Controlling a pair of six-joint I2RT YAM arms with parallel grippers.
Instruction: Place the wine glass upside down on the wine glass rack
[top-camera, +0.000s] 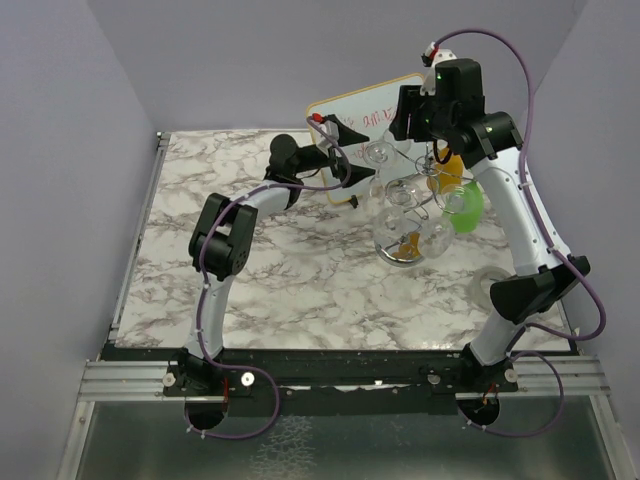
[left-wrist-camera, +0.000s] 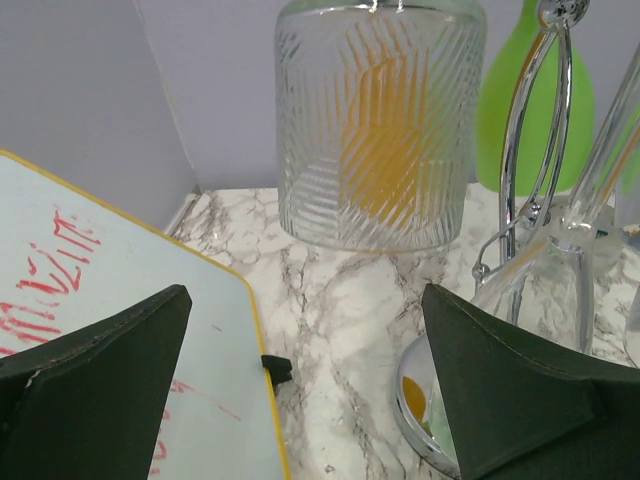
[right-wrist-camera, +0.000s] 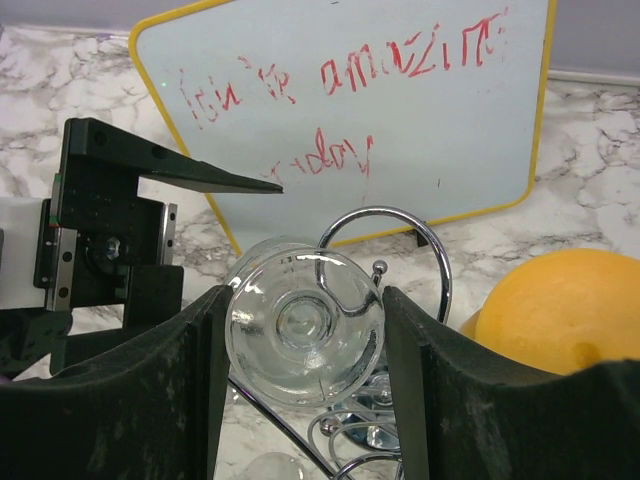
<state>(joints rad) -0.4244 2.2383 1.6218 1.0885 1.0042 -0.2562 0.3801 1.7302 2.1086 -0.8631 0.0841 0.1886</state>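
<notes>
The wine glass (right-wrist-camera: 305, 325) hangs upside down, its round foot facing the right wrist camera. My right gripper (right-wrist-camera: 305, 370) is shut on that foot, one finger on each side. A curled arm of the silver wine glass rack (right-wrist-camera: 385, 222) hooks across the foot. In the top view the glass (top-camera: 381, 152) is at the rack's (top-camera: 410, 222) upper left, under my right gripper (top-camera: 390, 143). My left gripper (top-camera: 362, 155) is open and empty just left of the rack. In its wrist view the gripper (left-wrist-camera: 310, 395) hovers between the whiteboard and the rack's shiny base (left-wrist-camera: 418, 412).
A tilted whiteboard (top-camera: 355, 108) with red writing stands behind the rack. It also shows in both wrist views (right-wrist-camera: 380, 100) (left-wrist-camera: 100, 330). An orange ball (right-wrist-camera: 560, 310) and a green object (top-camera: 465, 208) crowd the rack's right. Other glasses hang on the rack.
</notes>
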